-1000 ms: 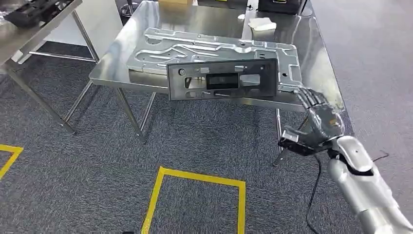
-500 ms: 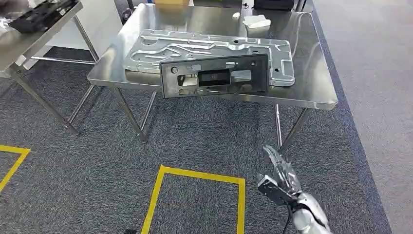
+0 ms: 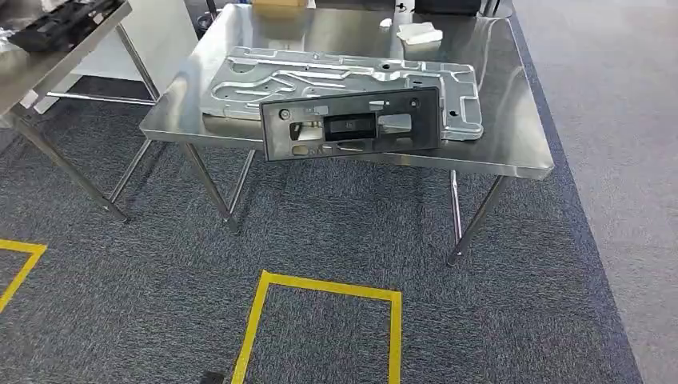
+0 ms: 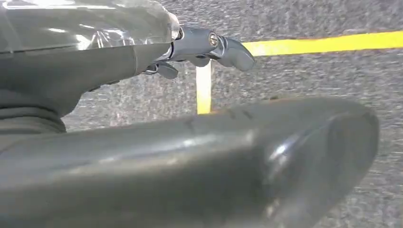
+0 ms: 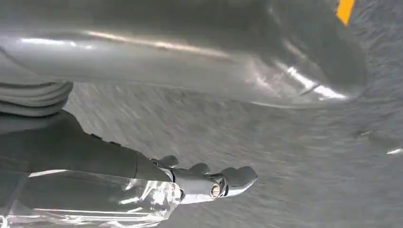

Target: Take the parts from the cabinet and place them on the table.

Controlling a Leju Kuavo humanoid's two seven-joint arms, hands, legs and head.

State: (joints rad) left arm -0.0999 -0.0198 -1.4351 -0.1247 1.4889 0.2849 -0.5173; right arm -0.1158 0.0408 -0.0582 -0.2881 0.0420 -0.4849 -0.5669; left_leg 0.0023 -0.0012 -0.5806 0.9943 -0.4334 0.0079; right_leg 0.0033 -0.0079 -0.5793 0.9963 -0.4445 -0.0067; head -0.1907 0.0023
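Stainless table (image 3: 512, 152) now carries both parts: the big stamped metal base plate (image 3: 264, 80) lies flat across its middle, and the dark slotted panel (image 3: 352, 124) leans on the plate at the near edge, its lower edge overhanging slightly. A second ago the right hand was up by the table's near right corner; half a second ago it was dropping low over the carpet; now it has left the head view. Both arms hang down. Left hand (image 4: 190, 52) and right hand (image 5: 190, 183) each hold nothing, fingers loosely apart over grey carpet (image 3: 336, 232) with yellow tape lines (image 3: 320, 288). I read that as panel released, placement done. The panel's overhang looks a bit precarious.
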